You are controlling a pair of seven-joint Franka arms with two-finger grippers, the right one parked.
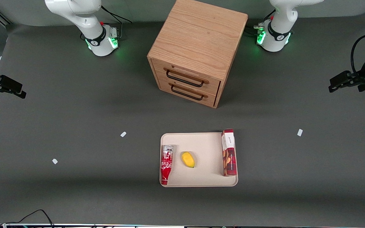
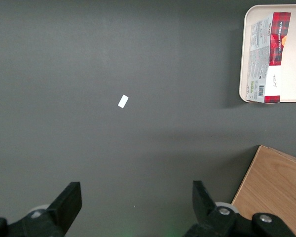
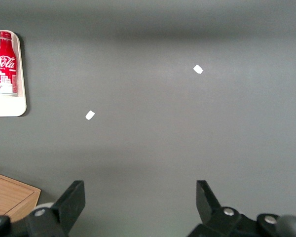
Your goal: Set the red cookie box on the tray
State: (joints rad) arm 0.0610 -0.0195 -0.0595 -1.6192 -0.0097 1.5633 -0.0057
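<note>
The red cookie box (image 1: 229, 152) lay on its side on the tray (image 1: 201, 142), along the rim at the working arm's end, one long edge riding on or just over that rim; which of the two could not be told. By my reading the placing step was done and the arm was parked clear.

The gripper (image 1: 344, 80) hung well apart from the box, out at the working arm's end of the table, its fingers (image 2: 69, 200) spread wide with nothing between them but bare grey table (image 2: 113, 59). A small white tag (image 2: 123, 101) sat just ahead of the fingertips.

If the box's seat on the rim needed fixing, the next move would call for a long reach to the tray and a nudge inward; otherwise, nothing more.

Hard to make out: the wrist view cut the tray off, showing only a corner with the box's white end panel. The drink bottle (image 1: 166, 164) and a small yellow item (image 1: 188, 159) shared the tray, well clear of the fingers; what the yellow item was could not be told. The wooden cabinet (image 1: 195, 50) showed only a corner beside the fingers.
</note>
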